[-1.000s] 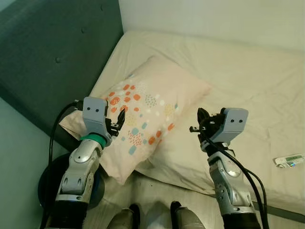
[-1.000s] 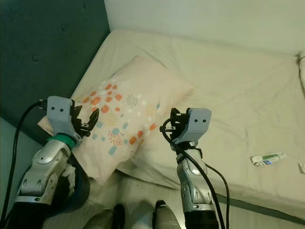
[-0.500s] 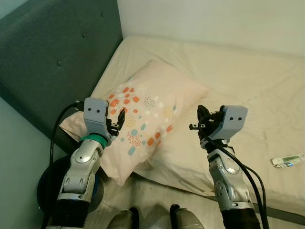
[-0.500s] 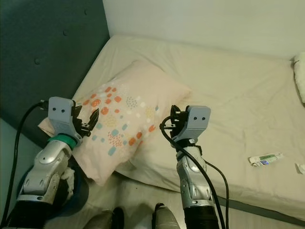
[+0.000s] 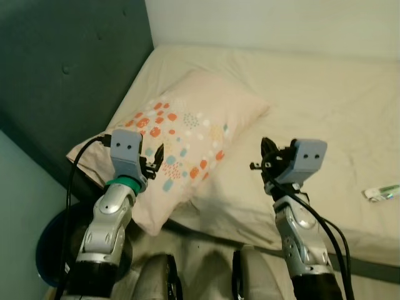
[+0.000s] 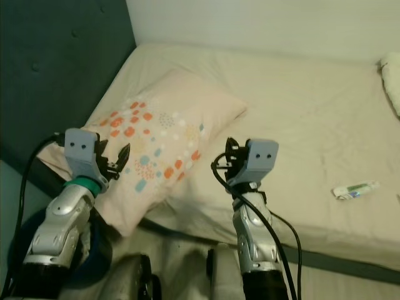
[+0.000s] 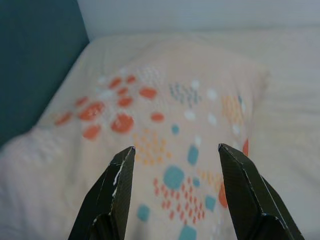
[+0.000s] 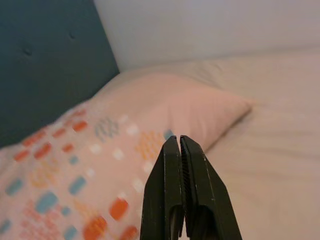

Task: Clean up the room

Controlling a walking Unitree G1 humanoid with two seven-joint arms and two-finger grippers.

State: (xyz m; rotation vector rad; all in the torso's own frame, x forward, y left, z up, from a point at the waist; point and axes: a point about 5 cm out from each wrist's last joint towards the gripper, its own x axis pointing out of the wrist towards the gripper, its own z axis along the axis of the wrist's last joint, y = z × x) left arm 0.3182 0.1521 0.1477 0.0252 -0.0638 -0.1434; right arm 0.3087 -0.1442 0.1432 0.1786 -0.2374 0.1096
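Observation:
A pale pink pillow (image 5: 187,134) with orange and teal spots lies askew on the bed's near left corner, one end hanging over the mattress edge. My left gripper (image 5: 156,157) hovers open just above the pillow's near end, and the pillow's print (image 7: 170,125) shows between the fingers (image 7: 120,175) in the left wrist view. My right gripper (image 5: 265,161) is shut with nothing in it, held above the sheet to the right of the pillow (image 8: 150,130). A small tube (image 5: 381,192) lies on the sheet at the far right.
The bed (image 5: 325,100) with its cream sheet runs along a white wall. A dark teal padded headboard (image 5: 56,69) stands at the left. A dark blue round object (image 5: 53,240) sits on the floor by my left arm. A white pillow edge (image 6: 390,78) lies at far right.
The camera has shifted closer and lower over the bed, so the whole scene slid. Both grippers keep their poses relative to my body; the pillow has not moved.

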